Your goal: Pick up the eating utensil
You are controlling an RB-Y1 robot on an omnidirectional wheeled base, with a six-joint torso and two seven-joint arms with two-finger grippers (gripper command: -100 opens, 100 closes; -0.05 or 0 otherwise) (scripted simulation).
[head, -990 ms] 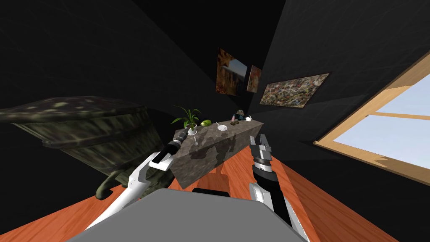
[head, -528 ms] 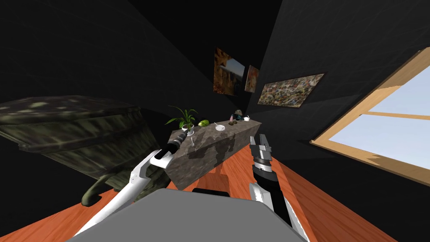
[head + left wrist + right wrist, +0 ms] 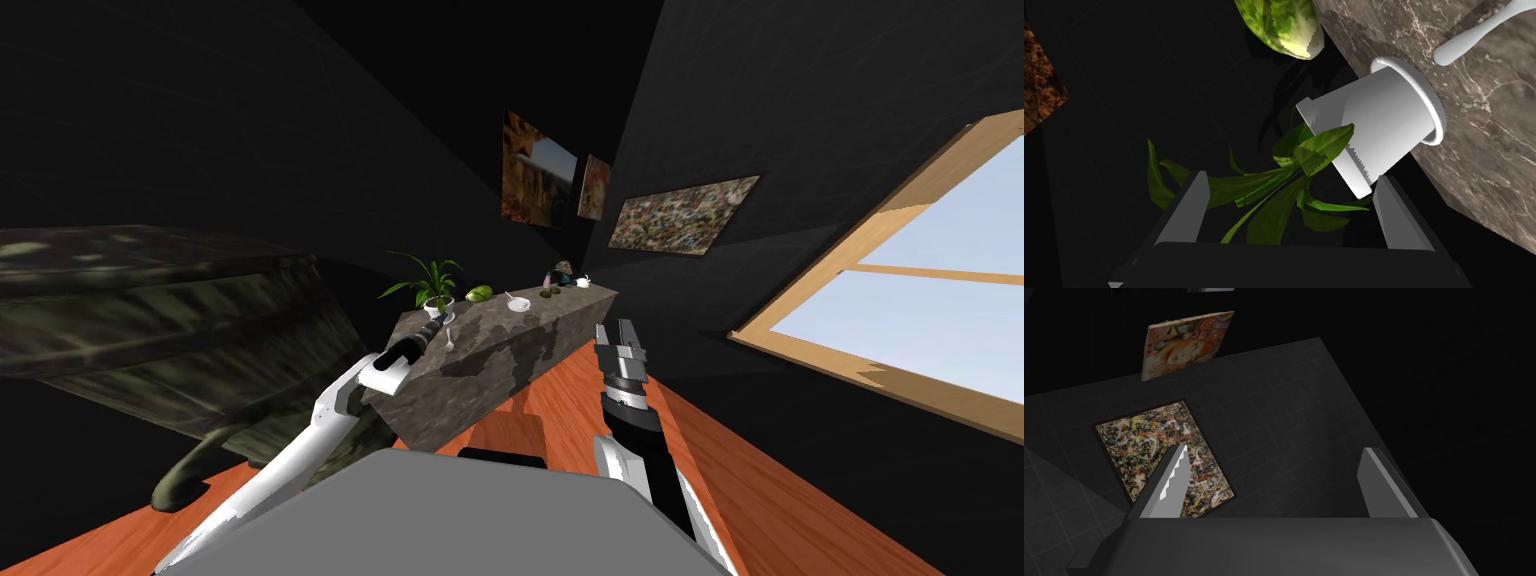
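A white spoon [image 3: 449, 341] lies on the marble table top [image 3: 500, 345] close to a white plant pot [image 3: 436, 305]. In the left wrist view its handle [image 3: 1474, 32] reaches past the pot [image 3: 1384, 125]. My left gripper [image 3: 440, 320] hovers over the table's near left corner, just short of the pot and beside the spoon. It is open [image 3: 1291, 210], with green leaves [image 3: 1274, 200] between its fingers and nothing held. My right gripper [image 3: 622, 332] is raised beside the table's right end, open [image 3: 1274, 483] and empty.
A green lettuce [image 3: 479, 294], a small white bowl [image 3: 517, 303] with a second utensil in it, and several small items [image 3: 562, 279] sit further along the table. A dark green sofa [image 3: 150, 320] stands to the left. A window [image 3: 900, 290] is on the right.
My view has swung, sliding the table and sofa leftward in the picture. My left arm has stretched forward, bringing its gripper closer to the pot and spoon. The right arm has kept still.
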